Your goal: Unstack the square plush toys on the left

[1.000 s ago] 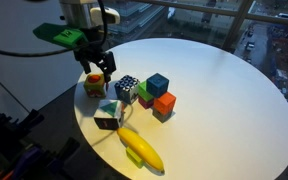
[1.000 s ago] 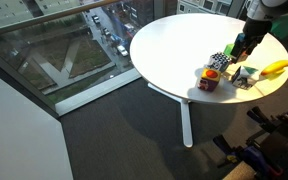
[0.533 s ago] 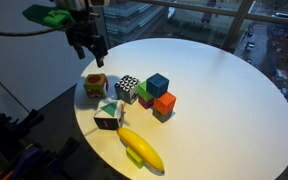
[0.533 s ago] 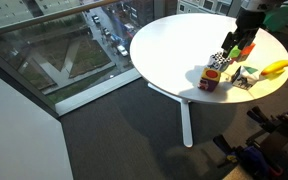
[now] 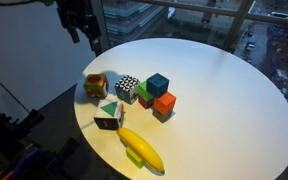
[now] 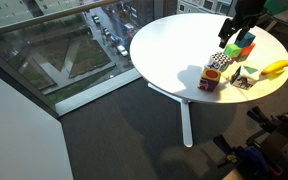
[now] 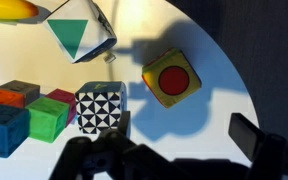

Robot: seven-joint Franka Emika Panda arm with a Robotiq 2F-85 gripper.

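Observation:
The yellow plush cube with red-orange patches [image 5: 95,86] sits on the round white table near its edge; it also shows in the wrist view [image 7: 171,78] and in an exterior view [image 6: 210,80]. The white and black plush cube with a green triangle face [image 5: 108,115] [image 7: 77,35] [image 6: 240,77] sits apart from it on the table. They are side by side, not stacked. My gripper [image 5: 88,38] [image 6: 230,28] [image 7: 169,145] is open and empty, high above the yellow cube.
A black-and-white checkered cube [image 5: 128,89] [image 7: 100,108] stands beside the teal [image 5: 158,84], green [image 5: 146,95] and orange [image 5: 164,104] cubes. A yellow banana toy [image 5: 142,148] lies near the table's front edge. The table edge [image 5: 79,112] is close to the plush cubes.
My gripper has risen from just above the yellow cube to high over the table, staying open. Neither cube has moved.

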